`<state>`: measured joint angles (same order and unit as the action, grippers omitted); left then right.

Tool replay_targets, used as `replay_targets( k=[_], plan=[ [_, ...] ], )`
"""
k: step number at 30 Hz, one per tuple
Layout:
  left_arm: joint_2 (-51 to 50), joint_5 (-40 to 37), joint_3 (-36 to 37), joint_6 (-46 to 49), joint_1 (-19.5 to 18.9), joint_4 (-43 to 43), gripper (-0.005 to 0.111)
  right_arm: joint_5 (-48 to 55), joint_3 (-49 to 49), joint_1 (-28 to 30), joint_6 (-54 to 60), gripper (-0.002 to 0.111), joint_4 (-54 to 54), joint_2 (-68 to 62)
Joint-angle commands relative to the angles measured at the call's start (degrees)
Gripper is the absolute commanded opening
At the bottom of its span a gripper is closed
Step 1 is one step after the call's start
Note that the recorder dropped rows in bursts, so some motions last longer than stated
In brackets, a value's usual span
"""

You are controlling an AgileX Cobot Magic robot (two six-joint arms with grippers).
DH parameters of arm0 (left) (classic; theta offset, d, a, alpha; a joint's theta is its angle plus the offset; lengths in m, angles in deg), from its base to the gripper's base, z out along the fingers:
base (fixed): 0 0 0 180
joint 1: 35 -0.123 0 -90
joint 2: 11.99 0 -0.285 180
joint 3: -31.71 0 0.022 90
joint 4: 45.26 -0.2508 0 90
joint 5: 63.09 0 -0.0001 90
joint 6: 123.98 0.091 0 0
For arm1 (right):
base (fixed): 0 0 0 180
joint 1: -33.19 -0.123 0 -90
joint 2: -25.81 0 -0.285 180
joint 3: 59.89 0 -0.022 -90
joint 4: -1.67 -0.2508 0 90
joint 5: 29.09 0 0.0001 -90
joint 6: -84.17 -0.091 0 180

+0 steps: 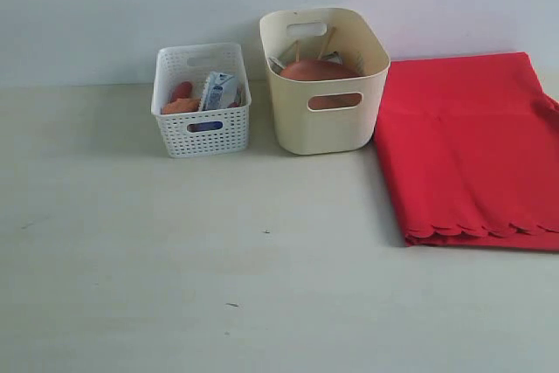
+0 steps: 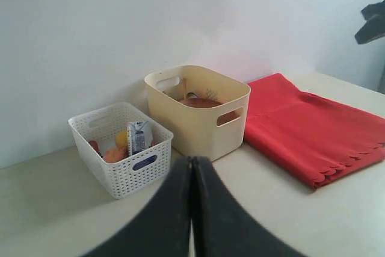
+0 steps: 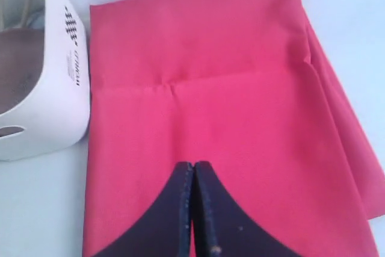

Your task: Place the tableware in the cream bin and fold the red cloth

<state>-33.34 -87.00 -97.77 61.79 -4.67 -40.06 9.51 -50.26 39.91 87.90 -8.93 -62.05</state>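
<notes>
Nearest lens, left gripper (image 2: 192,162): fingers pressed together, nothing held, above table (image 2: 48,209). The right gripper (image 3: 192,167): fingers together, empty, over red cloth (image 3: 240,118). Cloth lies flat in layers at table's right, scalloped edge nearest. Just left of it, cream bin (image 1: 325,124) holds round brown plate (image 1: 316,71) and chopsticks (image 1: 328,41). White lattice basket (image 1: 201,128) stands left of bin, milk carton (image 1: 218,91) inside.

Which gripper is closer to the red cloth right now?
Right. The right gripper, shut, hangs directly above the red cloth. The left gripper, also shut, is back over the table, facing the cream bin, clear of the cloth.
</notes>
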Motion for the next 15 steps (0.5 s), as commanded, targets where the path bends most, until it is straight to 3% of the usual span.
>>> replay_targets(
  k=[1, 11, 15],
  plan=[
    [0.25, 0.34, 0.13, -0.21, -0.08, 0.05, 0.0, -0.78, 5.44, -0.09, 3.26, 0.0, 0.55, 10.93],
    [0.25, 0.34, 0.13, -0.21, -0.08, 0.05, 0.0, -6.13, 17.64, -0.26, 5.11, 0.0, -0.61, 32.31],
    [0.25, 0.34, 0.13, -0.21, -0.08, 0.05, 0.0, -7.49, 22.82, -4.67, 8.68, 0.0, -1.16, 40.94]
  ],
)
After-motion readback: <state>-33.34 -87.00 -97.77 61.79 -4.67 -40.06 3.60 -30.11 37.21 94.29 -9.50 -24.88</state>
